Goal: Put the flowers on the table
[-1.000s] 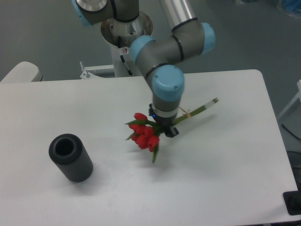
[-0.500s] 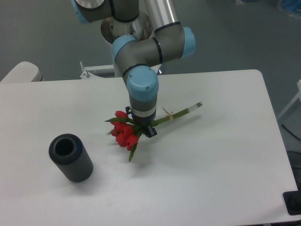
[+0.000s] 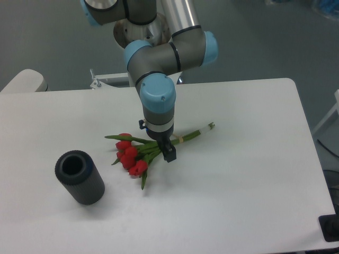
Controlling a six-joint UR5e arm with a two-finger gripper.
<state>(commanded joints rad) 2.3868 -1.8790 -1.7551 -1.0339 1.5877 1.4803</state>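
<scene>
The flowers [image 3: 132, 156], red tulips with green leaves and long green stems tied by a thin band, lie flat on the white table [image 3: 238, 185] left of centre. Their heads point left and the stem ends [image 3: 209, 126] point right. My gripper [image 3: 164, 149] points straight down over the middle of the stems, its dark fingers [image 3: 169, 154] held clear above them. The jaws are wide open and the bunch rests on the table.
A black ribbed cylinder [image 3: 79, 177] stands at the front left of the table, its open top facing up. The arm's base [image 3: 140, 32] rises behind the table's far edge. A dark object [image 3: 331, 228] sits at the front right corner.
My gripper carried the flowers leftward. The bunch now lies on the table, shifted left relative to the fingers, with leaves spread out.
</scene>
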